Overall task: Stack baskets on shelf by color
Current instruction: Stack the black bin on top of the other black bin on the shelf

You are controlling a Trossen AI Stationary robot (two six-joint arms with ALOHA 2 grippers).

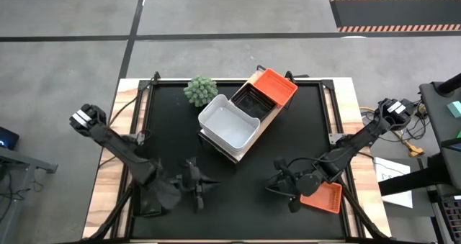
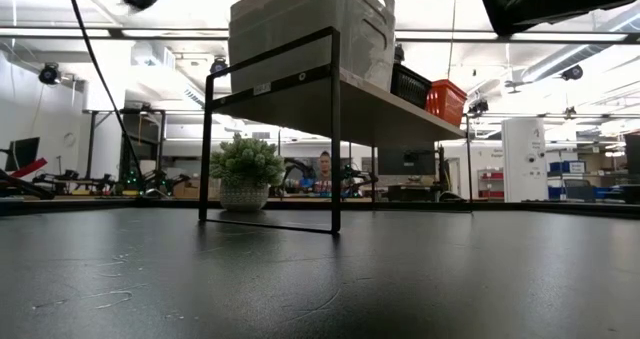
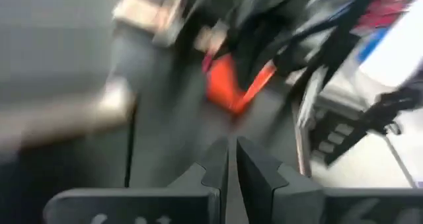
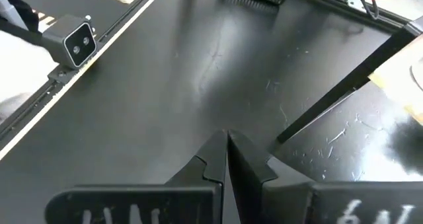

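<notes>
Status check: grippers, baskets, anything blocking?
Left gripper shut, empty, near front edge. Right gripper shut, empty, beside a loose orange basket. White, black and orange stacks on shelf. Plant beside shelf, not blocking.

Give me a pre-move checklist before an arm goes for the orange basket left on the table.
1. Left gripper empty: ok, shut on nothing, near the table's front.
2. Right gripper empty: ok, shut; it must open first.
3. Loose orange basket reachable: ok, lying at the table's front right corner beside the right arm.
4. Orange stack on the shelf ready to receive it: ok, at the far end, nothing on top.
5. White baskets and black baskets sorted: not all, a loose black basket still lies at the table's front left by the left arm.
6. Plant clear of the path: ok, left of the shelf.
</notes>
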